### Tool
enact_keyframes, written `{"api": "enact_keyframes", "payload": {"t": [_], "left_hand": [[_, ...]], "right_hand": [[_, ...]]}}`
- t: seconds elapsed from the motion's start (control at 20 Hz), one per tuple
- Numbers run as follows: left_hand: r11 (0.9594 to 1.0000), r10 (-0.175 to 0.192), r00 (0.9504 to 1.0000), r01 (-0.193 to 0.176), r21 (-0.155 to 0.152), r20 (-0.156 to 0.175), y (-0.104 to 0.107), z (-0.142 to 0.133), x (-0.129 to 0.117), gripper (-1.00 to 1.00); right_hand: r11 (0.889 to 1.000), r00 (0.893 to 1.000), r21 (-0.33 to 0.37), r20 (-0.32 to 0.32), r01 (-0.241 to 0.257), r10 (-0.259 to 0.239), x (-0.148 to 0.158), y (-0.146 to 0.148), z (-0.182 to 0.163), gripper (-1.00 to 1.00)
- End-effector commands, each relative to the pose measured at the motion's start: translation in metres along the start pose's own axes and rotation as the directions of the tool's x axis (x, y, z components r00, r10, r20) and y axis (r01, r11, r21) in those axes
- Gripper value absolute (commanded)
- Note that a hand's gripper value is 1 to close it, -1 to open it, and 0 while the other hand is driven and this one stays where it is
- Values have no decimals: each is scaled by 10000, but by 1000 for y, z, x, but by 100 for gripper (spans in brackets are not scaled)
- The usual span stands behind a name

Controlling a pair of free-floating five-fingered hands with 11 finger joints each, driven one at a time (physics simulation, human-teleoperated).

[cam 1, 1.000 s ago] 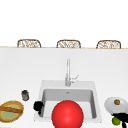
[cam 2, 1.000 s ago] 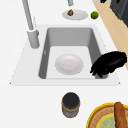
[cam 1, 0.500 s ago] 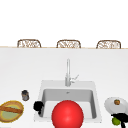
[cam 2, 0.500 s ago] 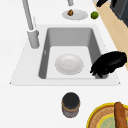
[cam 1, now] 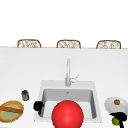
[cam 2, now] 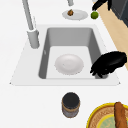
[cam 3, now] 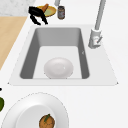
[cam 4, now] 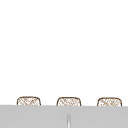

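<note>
Lime (cam 2: 94, 15) sits on the table just beside the white plate (cam 2: 76, 15), at the front edge, and your right hand (cam 1: 119, 117) is right over it; in the front view the hand's dark fingers reach around the green fruit (cam 1: 115, 121), but you cannot tell whether they close on it or merely hover. On that plate lies a small brown-orange fruit (cam 3: 47, 121). Nothing here carries writing you can read: the dark jar (cam 2: 70, 104) left of the sink (cam 2: 30, 72) has a band around it, but no legible label.

Your left hand (cam 2: 110, 63) hangs above the front left corner of the sink, palm down, its fingers drooping loosely toward the basin and holding nothing. In the basin lies a round white dish (cam 2: 69, 64). The faucet (cam 1: 68, 73) stands behind the basin. Near the jar rests a yellow-rimmed basket (cam 1: 11, 111) with a brown loaf (cam 2: 120, 113) across it. A red ball (cam 1: 67, 114) covers the sink's front in the front view.
</note>
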Motion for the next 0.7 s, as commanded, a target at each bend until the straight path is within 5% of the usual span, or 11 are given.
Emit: {"api": "enact_keyframes", "payload": {"t": [0.0,0.65], "left_hand": [[10000,0,10000,0,0,0,0,0,0,0],[10000,0,10000,0,0,0,0,0,0,0]], "right_hand": [[9994,9994,34,-30,-344,344,-4,5,-20,-100],[9999,9984,5,554,-107,106,-46,19,-70,-100]]}}
